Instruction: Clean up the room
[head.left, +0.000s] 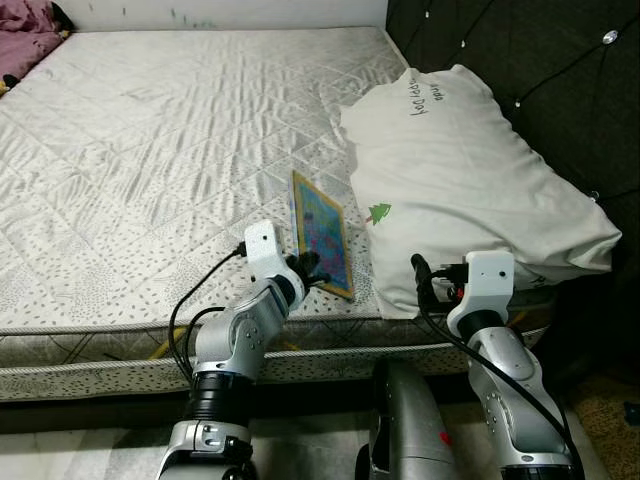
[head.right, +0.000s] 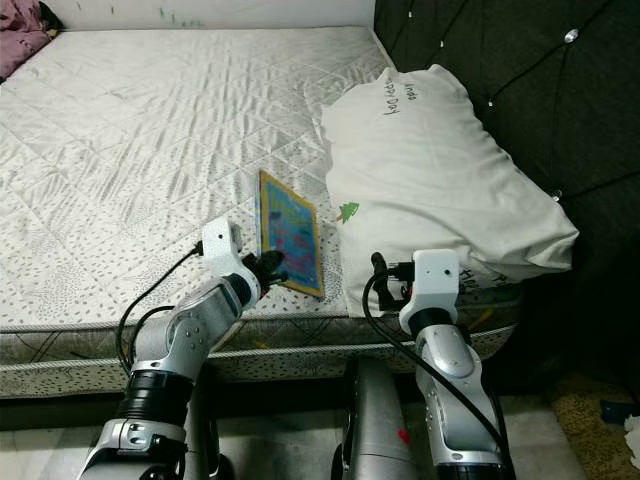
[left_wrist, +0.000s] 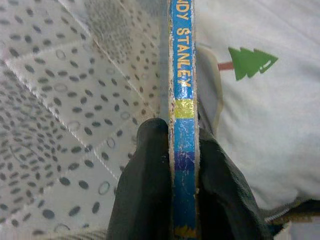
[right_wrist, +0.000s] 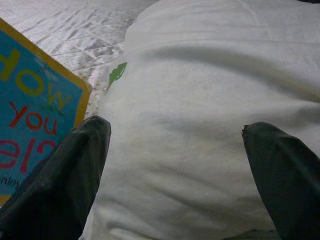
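A thin blue picture book (head.left: 322, 232) with a yellow border stands tilted on the mattress (head.left: 150, 150), just left of a big white pillow (head.left: 460, 170). My left gripper (head.left: 310, 268) is shut on the book's near lower corner. In the left wrist view the book's spine (left_wrist: 183, 115) is pinched between both black fingers (left_wrist: 145, 185). My right gripper (head.left: 428, 280) is open at the pillow's near edge. In the right wrist view its fingers (right_wrist: 65, 170) are spread wide before the pillow (right_wrist: 200, 125), and the book cover (right_wrist: 35, 110) shows beside them.
A dark tufted headboard (head.left: 540, 70) rises behind the pillow on the right. Crumpled pink fabric (head.left: 25, 40) lies at the mattress's far left corner. The bed's front edge (head.left: 100, 350) runs just before my arms, with floor below.
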